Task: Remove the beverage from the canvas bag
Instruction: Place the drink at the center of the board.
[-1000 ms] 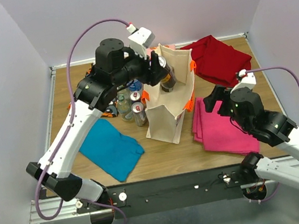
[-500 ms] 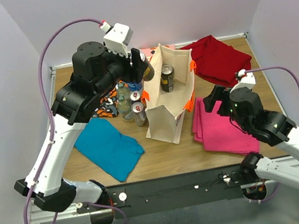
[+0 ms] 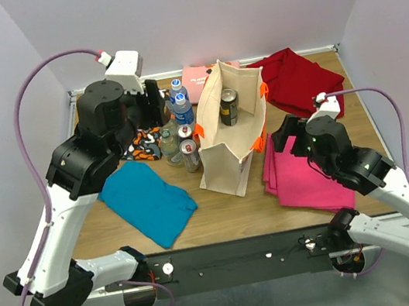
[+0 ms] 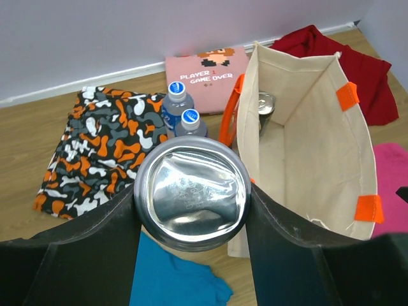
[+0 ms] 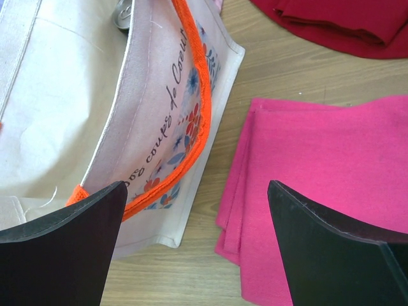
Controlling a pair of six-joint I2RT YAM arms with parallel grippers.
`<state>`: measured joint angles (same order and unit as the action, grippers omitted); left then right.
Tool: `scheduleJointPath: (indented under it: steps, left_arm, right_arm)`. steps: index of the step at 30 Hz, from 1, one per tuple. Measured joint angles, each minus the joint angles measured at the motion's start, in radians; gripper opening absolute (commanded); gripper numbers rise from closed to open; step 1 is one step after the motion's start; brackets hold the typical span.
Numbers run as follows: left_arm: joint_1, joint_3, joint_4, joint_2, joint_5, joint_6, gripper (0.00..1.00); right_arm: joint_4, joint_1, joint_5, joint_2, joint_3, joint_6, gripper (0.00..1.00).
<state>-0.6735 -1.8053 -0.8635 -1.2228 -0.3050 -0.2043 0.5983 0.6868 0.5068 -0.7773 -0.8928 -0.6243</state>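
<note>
1. Desk (image 3: 221, 205): walls on the left, far and right sides. Bare wood shows mainly near, in front of the bag.
2. Bag (image 3: 225, 157): upright mid-desk, mouth open upward.
3. Cloths: camo cloth (image 4: 102, 146) far left, teal cloth (image 3: 150, 201) near left, pink cloth (image 3: 302, 172) just right of the bag.
4. Left end effector (image 3: 152, 103): raised over the camo cloth, left of the bag and outside it, clamped on the held can (image 4: 191, 194). The can's end face points at the wrist camera, so its long axis runs roughly along the fingers.
5. Right end effector (image 5: 196, 191): fingers apart, nothing between them. It is held well up beside the bag's right wall, over the pink cloth's edge.
6. Second can (image 3: 228, 107): upright inside the bag at its far end. It lies right of the left end effector and far-left of the right one, nearer to the right one. My read is that the only way in is from above, through the mouth.
7. Bottles (image 3: 179, 104) and loose cans (image 3: 187, 152): bunched between the left end effector and the bag's left wall.
   - Set-down room for the held can looks tight there; more room on the cloths to the left.
   - Main risk is toppling a bottle.
</note>
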Motion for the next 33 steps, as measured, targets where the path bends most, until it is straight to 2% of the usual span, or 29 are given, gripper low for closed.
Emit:
scheduleJointPath:
  steps: [4,15,33]
  left_arm:
    - [0.000,0.048,-0.006,0.041,-0.048,-0.042,0.00]
    - [-0.001,0.430,0.029,0.093,-0.103,-0.187,0.00]
    - [-0.003,0.729,0.236,0.184,-0.136,-0.235,0.00]
  right_arm:
    - [-0.014,0.000,-0.007,-0.016,0.000,0.008,1.00]
    - [-0.029,0.000,-0.007,-0.011,0.008,0.014,1.00]
    - [-0.028,0.000,-0.006,-0.006,0.016,0.014,1.00]
